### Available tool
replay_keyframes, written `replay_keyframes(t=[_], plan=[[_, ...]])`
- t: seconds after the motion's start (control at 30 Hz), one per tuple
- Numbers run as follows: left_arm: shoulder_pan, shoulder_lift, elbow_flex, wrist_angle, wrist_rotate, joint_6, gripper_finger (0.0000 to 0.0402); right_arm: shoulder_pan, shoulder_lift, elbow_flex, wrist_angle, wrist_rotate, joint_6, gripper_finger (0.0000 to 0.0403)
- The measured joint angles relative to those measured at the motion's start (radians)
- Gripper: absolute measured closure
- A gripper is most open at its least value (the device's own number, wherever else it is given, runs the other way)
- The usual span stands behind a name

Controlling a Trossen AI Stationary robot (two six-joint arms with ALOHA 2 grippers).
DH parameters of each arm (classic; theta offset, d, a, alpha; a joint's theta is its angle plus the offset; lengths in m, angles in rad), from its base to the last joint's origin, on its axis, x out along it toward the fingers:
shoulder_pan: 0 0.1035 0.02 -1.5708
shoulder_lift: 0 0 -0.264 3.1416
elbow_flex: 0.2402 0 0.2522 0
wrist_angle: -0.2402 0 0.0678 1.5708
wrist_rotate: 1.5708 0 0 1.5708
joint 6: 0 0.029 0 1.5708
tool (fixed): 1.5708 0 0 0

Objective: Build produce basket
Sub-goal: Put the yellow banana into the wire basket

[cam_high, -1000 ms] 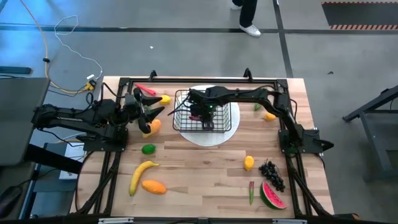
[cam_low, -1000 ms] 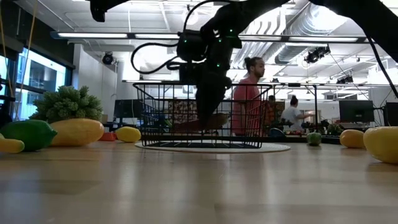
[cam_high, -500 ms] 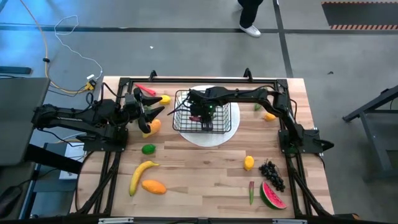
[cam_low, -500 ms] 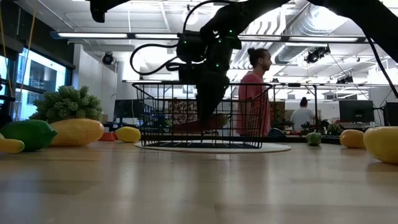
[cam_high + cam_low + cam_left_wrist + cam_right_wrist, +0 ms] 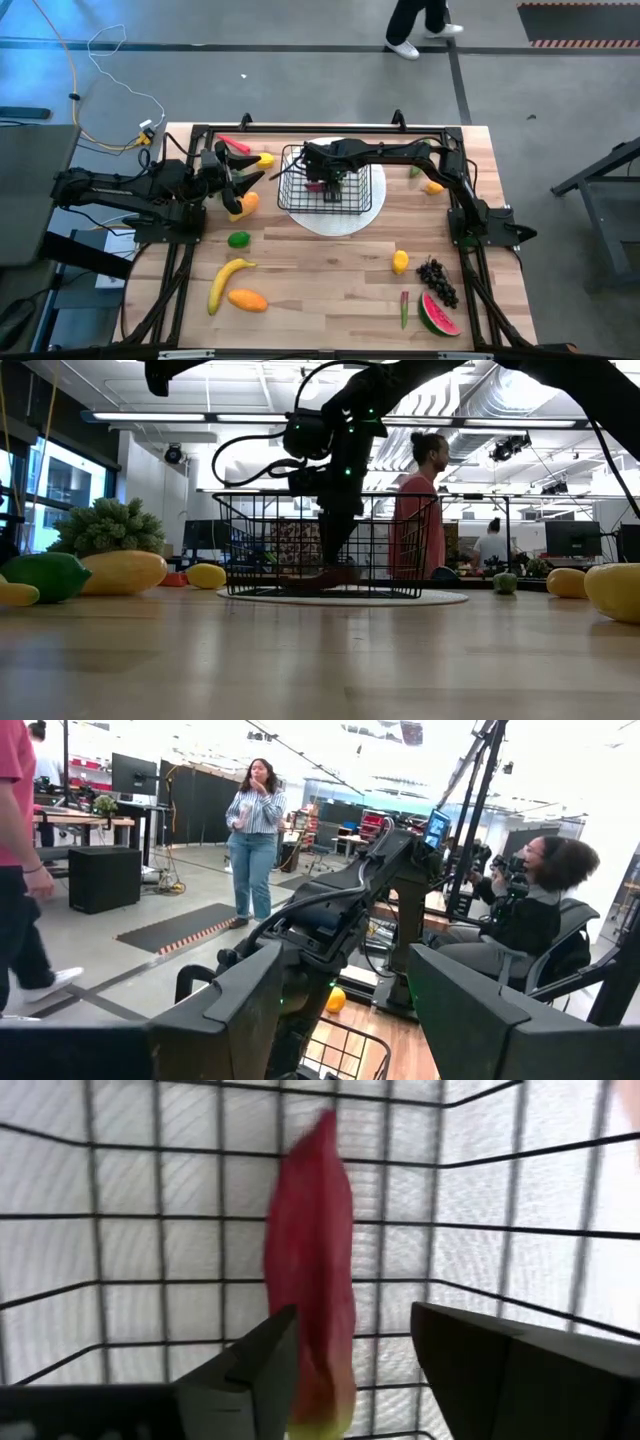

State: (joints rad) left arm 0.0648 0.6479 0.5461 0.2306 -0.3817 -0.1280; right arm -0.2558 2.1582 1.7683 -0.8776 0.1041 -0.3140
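basket point(image 5: 331, 186) on plate point(image 5: 372, 207), red piece point(image 5: 309, 1320) inside, right pincer point(image 5: 331, 186) above

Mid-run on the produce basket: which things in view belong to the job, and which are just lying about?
Job: basket; red piece lying in it under the open right gripper; banana, mango, lime, lemon, grapes, watermelon slice; left gripper, waiting open.

Lying about: white plate under the basket; floor cables; person walking past.

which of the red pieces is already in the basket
The long red piece under the right gripper, lying on the basket floor; the other red piece lies on the table's far left.
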Motion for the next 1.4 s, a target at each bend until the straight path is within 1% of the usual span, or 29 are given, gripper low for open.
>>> replay_keyframes(t=[0.17, 0.3, 0.5, 0.57, 0.67, 0.73, 0.8, 0.93, 1.03, 1.13, 1.27, 1.4], plan=[[0.0, 0.0, 0.0, 0.0, 0.0, 0.0, 0.02, 0.0, 0.0, 0.003, -0.003, -0.002, -0.002, 0.0187], [0.0, 0.0, 0.0, 0.0, 0.0, 0.0, 0.02, 0.0, 0.0, 0.05, -0.041, -0.004, -0.032, 0.0176], [0.0, 0.0, 0.0, 0.0, 0.0, 0.0, 0.02, 0.0, 0.0, 0.216, -0.187, -0.007, -0.056, 0.0176], [0.0, 0.0, 0.0, 0.0, 0.0, 0.0, 0.02, 0.0, 0.0, 0.286, -0.26, -0.014, -0.027, 0.0176], [0.0, 0.0, 0.0, 0.0, 0.0, 0.0, 0.02, 0.0, -0.006, 0.381, -0.388, -0.053, 0.034, 0.0176], [0.0, 0.0, 0.0, -0.001, 0.0, 0.0, 0.02, 0.0, -0.03, 0.406, -0.449, -0.064, 0.065, 0.0176], [0.0, 0.0, 0.0, -0.001, 0.0, 0.0, 0.02, 0.003, -0.074, 0.39, -0.467, -0.065, 0.086, 0.0176], [0.0, 0.0, 0.0, -0.002, 0.0, 0.0, 0.02, 0.012, -0.213, 0.275, -0.445, -0.059, 0.159, 0.0176], [0.0, 0.0, 0.0, -0.002, 0.001, 0.0, 0.02, 0.024, -0.361, 0.112, -0.36, -0.054, 0.238, 0.0176], [0.0, 0.0, 0.0, -0.003, 0.01, 0.001, 0.02, 0.042, -0.544, -0.118, -0.192, -0.052, 0.336, 0.0176], [0.0, 0.0, 0.0, -0.006, 0.041, 0.001, 0.02, 0.078, -0.797, -0.446, 0.086, -0.05, 0.51, 0.0176], [0.0, 0.0, 0.0, -0.01, 0.058, 0.0, 0.02, 0.122, -1.009, -0.694, 0.426, -0.023, 0.599, 0.0176]])
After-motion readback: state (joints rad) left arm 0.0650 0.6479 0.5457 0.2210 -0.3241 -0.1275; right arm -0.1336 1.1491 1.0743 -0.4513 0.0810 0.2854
